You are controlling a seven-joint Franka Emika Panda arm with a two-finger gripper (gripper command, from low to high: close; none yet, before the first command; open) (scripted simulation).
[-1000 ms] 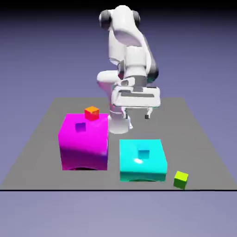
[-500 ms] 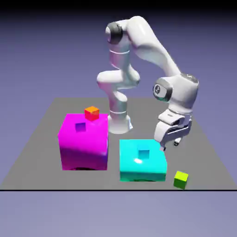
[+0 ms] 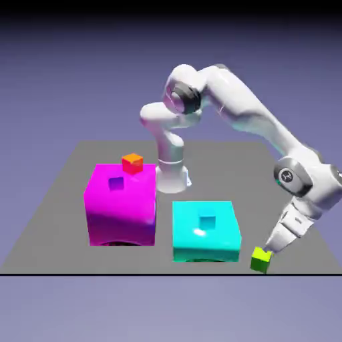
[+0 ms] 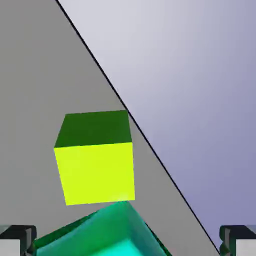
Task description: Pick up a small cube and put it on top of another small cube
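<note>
Tiny yellow-green cube (image 3: 261, 259) (image 4: 95, 159) sits on the grey bench (image 3: 60, 200) near its front edge, directly under the pincer (image 3: 268, 248), framed between the wide-apart tips in the hand view; contact probably none, hard to tell. Tiny cyan cube (image 3: 208, 221) rests on the big glossy cyan block (image 3: 206, 242) (image 4: 100, 235), just beside the pincer. Big magenta block (image 3: 121, 206) stands well away, carrying a tiny purple cube (image 3: 116, 184) and tiny orange cube (image 3: 133, 162).

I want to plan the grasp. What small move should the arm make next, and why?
Probably lower the open pincer around the yellow-green cube, then close. In the hand view the cube sits ahead of the spread finger tips, not yet between them.
</note>
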